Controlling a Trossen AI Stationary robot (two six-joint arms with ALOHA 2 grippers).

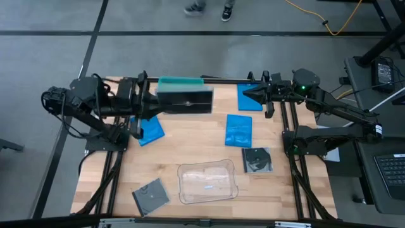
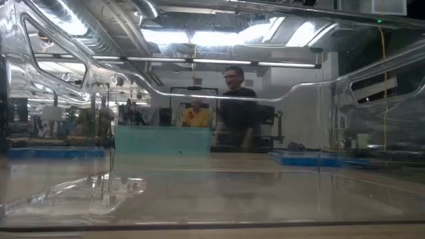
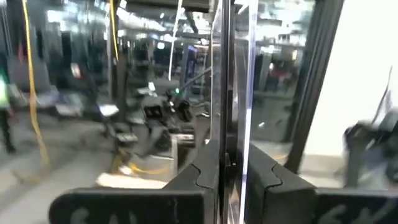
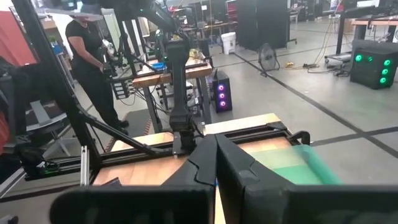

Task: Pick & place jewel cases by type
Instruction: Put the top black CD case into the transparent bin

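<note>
The left gripper is up off the table, its fingers clamped on the edge of a dark clear-covered jewel case. It holds that case on edge over the near side of the teal tray, which sits at the far edge of the table. In the left wrist view the case's clear cover rises straight up between the two dark fingers.

The right gripper hangs to the right of the teal tray, over a blue jewel case lying flat near the far edge. Its fingers are pressed together with nothing between them.

Other cases lie flat on the table. A second blue case sits on the near side of the teal tray and off to its right. A third blue case lies on the near side of the teal tray to its left, partly under the left arm. A dark case lies farther from the teal tray than the second blue one, just right of the clear tray. Another dark case lies left of the clear tray, at the edge of the table farthest from the teal tray.

Beyond the table a person in dark clothes stands in the room.
</note>
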